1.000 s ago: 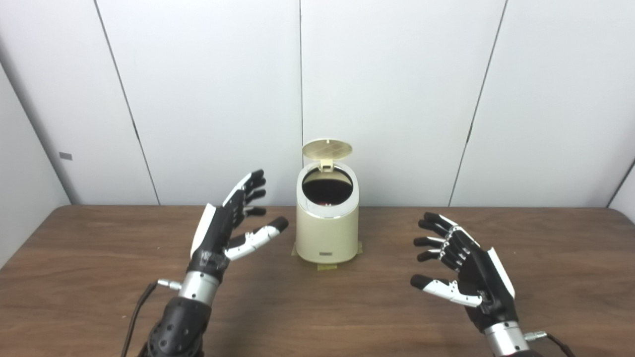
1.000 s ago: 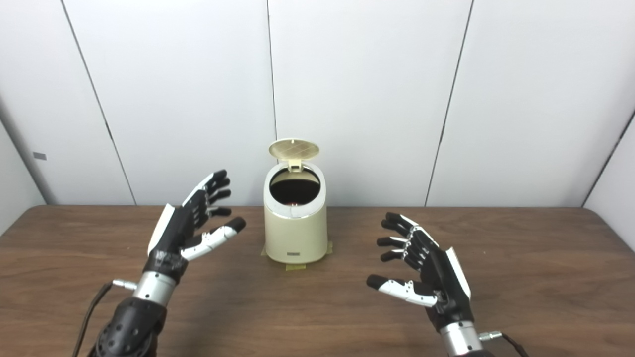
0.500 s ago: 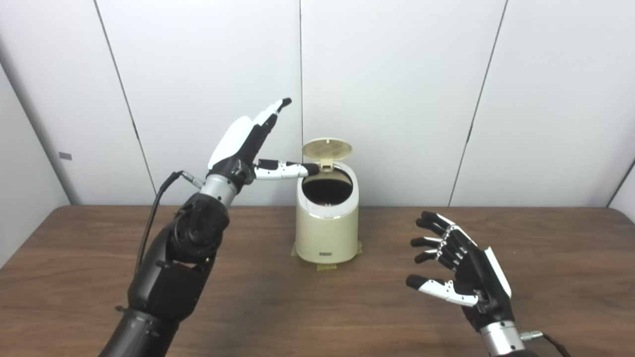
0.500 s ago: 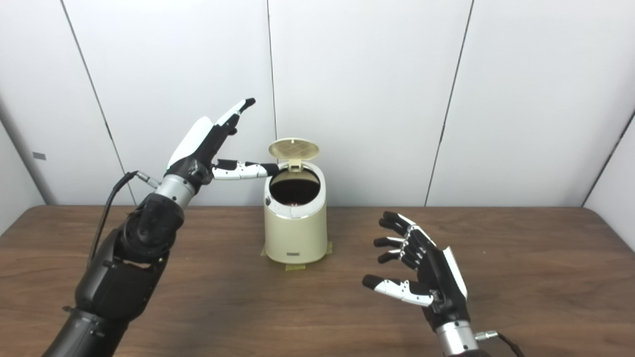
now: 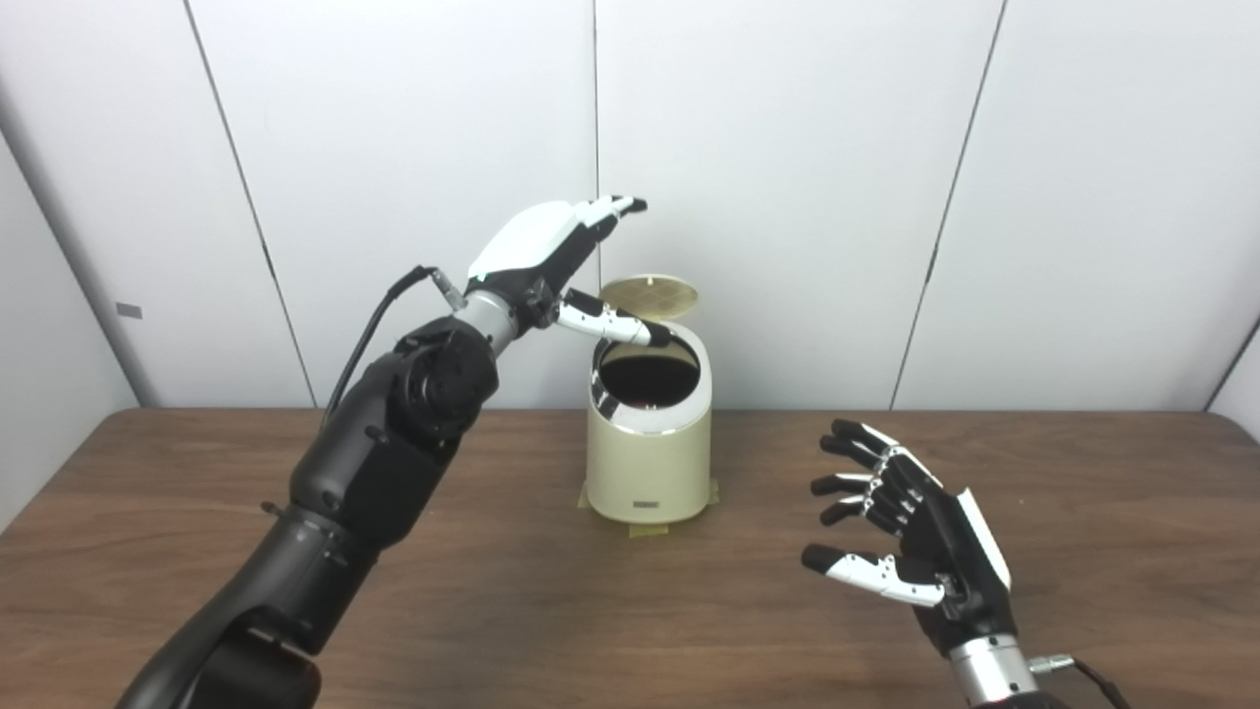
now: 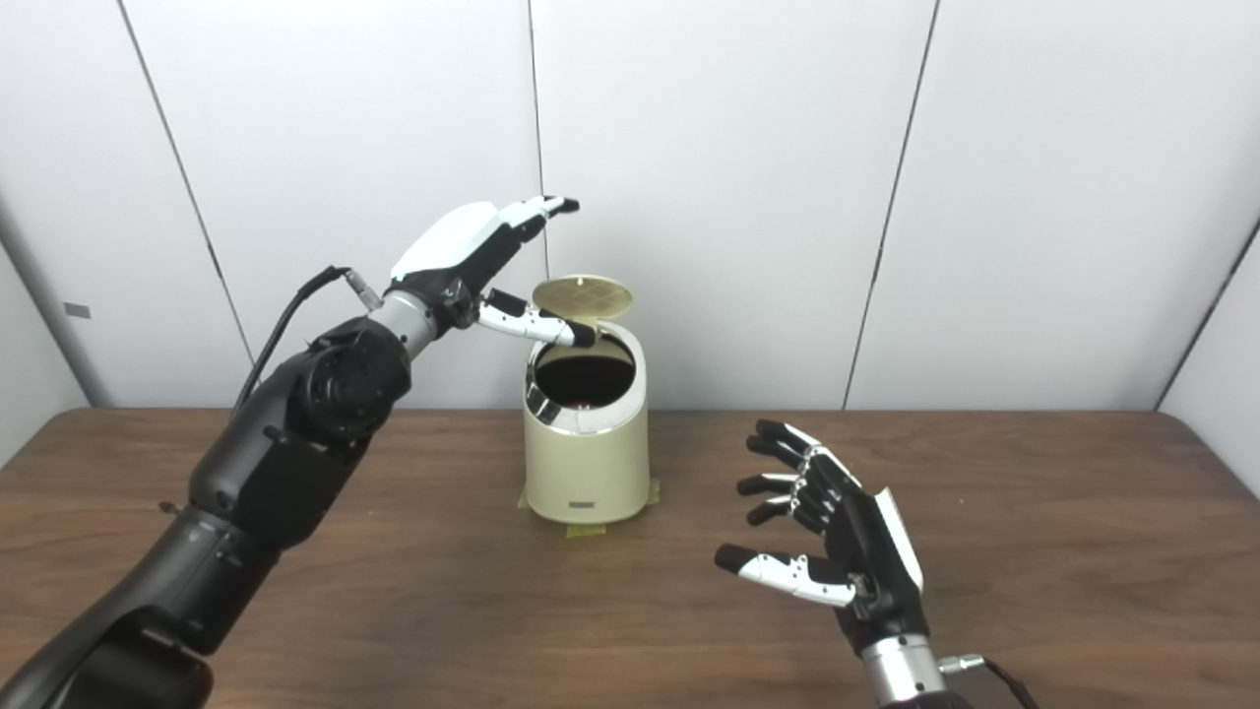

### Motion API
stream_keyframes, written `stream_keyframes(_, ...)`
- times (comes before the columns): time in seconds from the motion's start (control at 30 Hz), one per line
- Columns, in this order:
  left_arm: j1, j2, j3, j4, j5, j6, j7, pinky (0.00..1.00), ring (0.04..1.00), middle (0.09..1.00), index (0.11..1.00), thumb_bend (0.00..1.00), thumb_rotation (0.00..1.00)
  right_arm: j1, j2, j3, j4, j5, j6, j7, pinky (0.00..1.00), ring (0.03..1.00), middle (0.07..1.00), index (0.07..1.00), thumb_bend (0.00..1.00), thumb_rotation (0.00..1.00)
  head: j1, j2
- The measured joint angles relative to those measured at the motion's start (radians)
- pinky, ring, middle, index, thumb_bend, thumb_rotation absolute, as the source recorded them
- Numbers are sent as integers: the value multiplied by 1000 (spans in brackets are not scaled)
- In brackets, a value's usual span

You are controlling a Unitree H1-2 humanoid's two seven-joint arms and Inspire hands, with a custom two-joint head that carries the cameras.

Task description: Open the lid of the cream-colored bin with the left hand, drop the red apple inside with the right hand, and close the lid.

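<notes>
We work at a brown table (image 5: 197,551) with the cream-colored bin (image 5: 650,463) standing at its middle, taped down at the base. Its lid (image 5: 650,292) stands tipped up at the back, so the mouth is open and dark. In the bottom of that dark we make out a small patch of red, which we take to be the red apple (image 6: 587,402), though it is too dim to be sure.

Our left hand (image 5: 551,246) is raised above and just left of the lid, fingers spread and holding nothing, palm turned downward, thumb reaching toward the rim near the hinge. Our right hand (image 5: 915,532) waits low over the table to the right of the bin, fingers apart and loosely curled, empty.

We judge the step in hand to be closing the lid. To do it well, we should bring the flat of the fingers over the lid's top edge from behind and press it forward and down in one even arc, keeping the thumb clear of the rim so it is not caught. The tape should hold the base, yet a sideways shove could tip the bin.

The right eye view shows the red patch more plainly; the left eye view shows the thumb tip closer against the lid's hinge.
</notes>
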State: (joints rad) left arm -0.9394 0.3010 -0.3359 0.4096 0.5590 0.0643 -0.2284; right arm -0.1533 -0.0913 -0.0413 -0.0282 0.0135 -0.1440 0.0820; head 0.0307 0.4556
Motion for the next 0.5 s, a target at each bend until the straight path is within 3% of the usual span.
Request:
stream_keyframes(0.23, 6, 8, -4, -27, -34, -1, -106, 1000, 1000, 926, 823, 1000, 448, -1, 0, 3, 0, -4, 17, 0, 488, 627, 778, 780, 766, 203, 0, 0)
stream_keyframes(0.5, 13, 21, -19, -77, -31, 9, -185, 1000, 1000, 909, 811, 1000, 416, -1, 5, 8, -9, -11, 34, -11, 492, 628, 783, 778, 763, 211, -5, 3)
